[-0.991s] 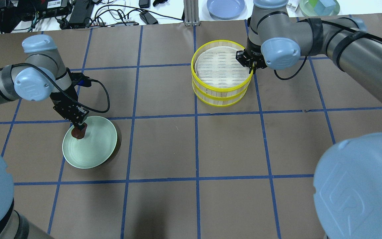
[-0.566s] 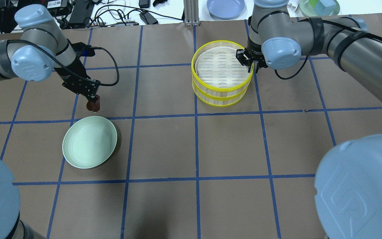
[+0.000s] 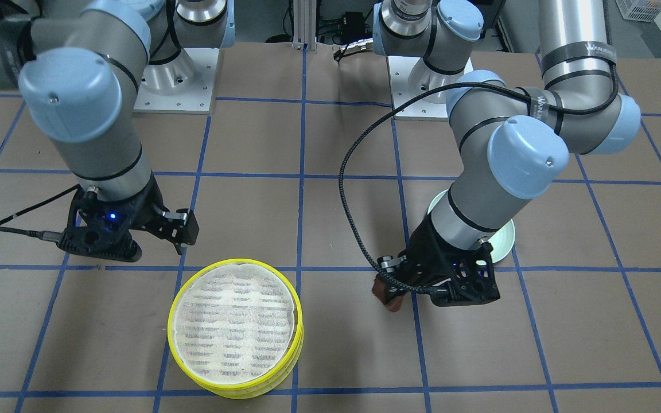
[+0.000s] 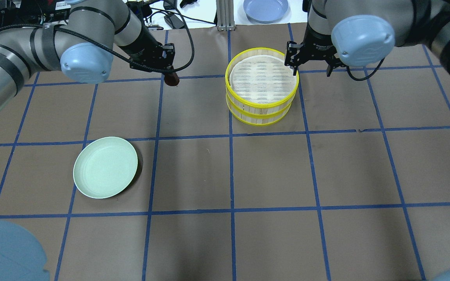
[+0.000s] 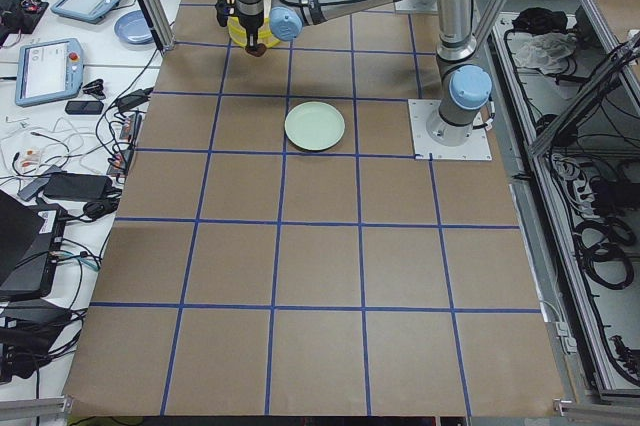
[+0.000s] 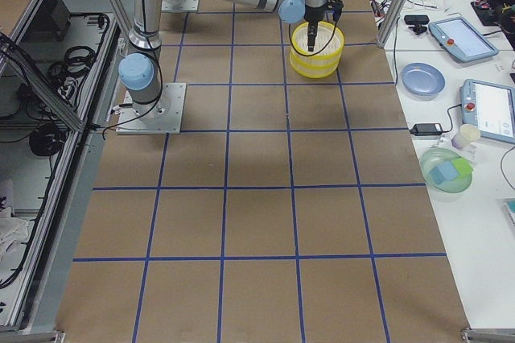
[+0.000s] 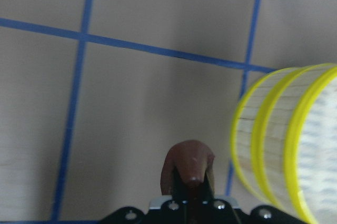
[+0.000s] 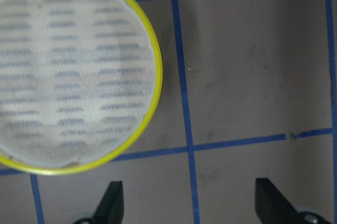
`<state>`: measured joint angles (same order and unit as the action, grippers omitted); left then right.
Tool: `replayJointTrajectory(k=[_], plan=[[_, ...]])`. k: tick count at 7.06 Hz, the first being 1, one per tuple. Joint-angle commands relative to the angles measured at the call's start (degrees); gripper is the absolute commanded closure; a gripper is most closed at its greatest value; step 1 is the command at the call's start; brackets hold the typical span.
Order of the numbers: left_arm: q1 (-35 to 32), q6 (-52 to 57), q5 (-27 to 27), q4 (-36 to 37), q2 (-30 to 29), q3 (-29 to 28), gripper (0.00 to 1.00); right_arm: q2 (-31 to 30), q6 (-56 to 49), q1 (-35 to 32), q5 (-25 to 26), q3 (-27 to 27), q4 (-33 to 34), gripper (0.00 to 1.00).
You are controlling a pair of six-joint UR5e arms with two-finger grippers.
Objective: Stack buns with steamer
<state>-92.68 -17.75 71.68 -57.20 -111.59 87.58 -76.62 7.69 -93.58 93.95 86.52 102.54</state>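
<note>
The brown bun (image 4: pixel 171 79) hangs upper left of centre in the overhead view, pinched in the jaws of the left gripper (image 4: pixel 169 74). It is above the tabletop (image 4: pixel 193 168) and well left of the steamer (image 4: pixel 260 114), whose top mesh lies bare. Best to carry it over the yellow rim, centre it, lower, then release. The right gripper (image 4: pixel 311 69), jaws spread, hovers just right of that rim; mind it on approach.

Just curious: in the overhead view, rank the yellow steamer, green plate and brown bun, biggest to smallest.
1. yellow steamer (slightly ahead; raised, so unsure)
2. green plate
3. brown bun, far smallest
</note>
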Motion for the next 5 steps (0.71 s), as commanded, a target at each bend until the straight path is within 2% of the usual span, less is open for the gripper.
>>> replayJointTrajectory(k=[1, 2, 4, 5], plan=[[-4.4, -17.1, -10.4, 10.3, -1.9, 0.1, 1.0, -8.2, -11.2, 0.3, 2.6, 0.0, -9.5, 0.01], [-7.1, -21.8, -10.9, 11.2, -3.7, 0.1, 1.0, -11.8, -17.0, 0.3, 1.7, 0.0, -12.3, 0.0], [-8.5, -24.2, -13.5, 16.2, -7.9, -0.5, 1.0, -12.6, -21.2, 0.4, -4.0, 0.1, -11.2, 0.0], [-8.5, -24.3, -13.4, 18.0, -9.2, -0.8, 0.95, -12.5, -21.6, 1.7, -4.1, 0.1, -10.4, 0.0]])
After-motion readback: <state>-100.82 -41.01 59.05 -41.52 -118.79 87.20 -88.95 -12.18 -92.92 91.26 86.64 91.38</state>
